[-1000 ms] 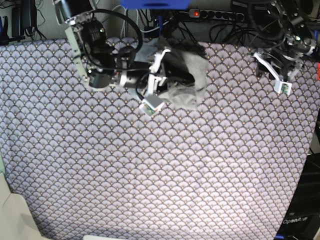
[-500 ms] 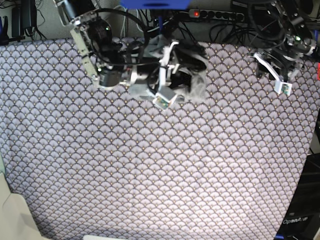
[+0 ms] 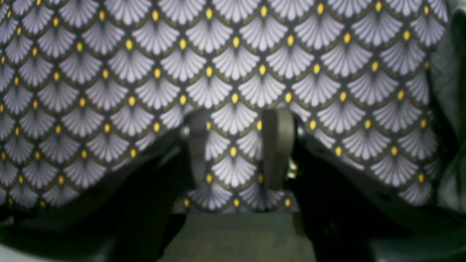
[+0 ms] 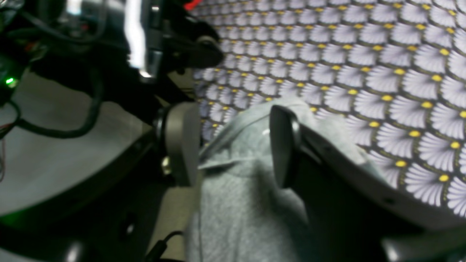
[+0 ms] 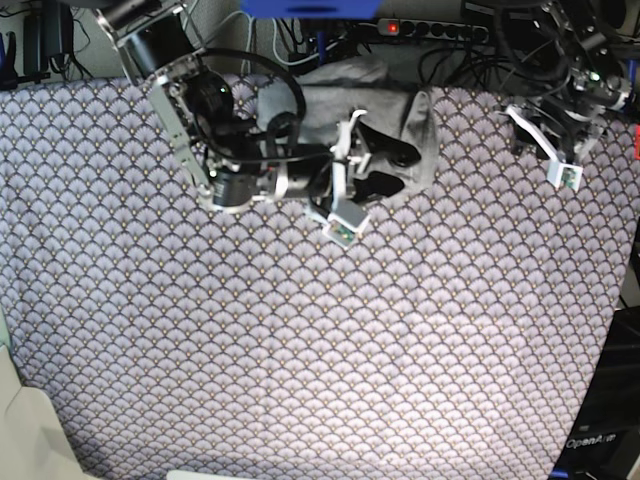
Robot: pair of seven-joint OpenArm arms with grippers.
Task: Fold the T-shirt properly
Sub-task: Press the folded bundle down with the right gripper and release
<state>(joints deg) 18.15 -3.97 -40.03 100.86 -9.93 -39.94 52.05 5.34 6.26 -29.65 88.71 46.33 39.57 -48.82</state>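
Purple fan-scale tablecloth (image 5: 320, 330) covers the whole table | grey T-shirt (image 5: 350, 105) lies bunched at the far edge, near the middle | right gripper (image 4: 233, 142) over the shirt, fingers spread wide, cloth between them, ungripped | left gripper (image 3: 240, 145) well apart above bare tablecloth, fingers partly open, holding nothing

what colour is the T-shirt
Plain light grey T-shirt, no print; the right wrist view shows it best.
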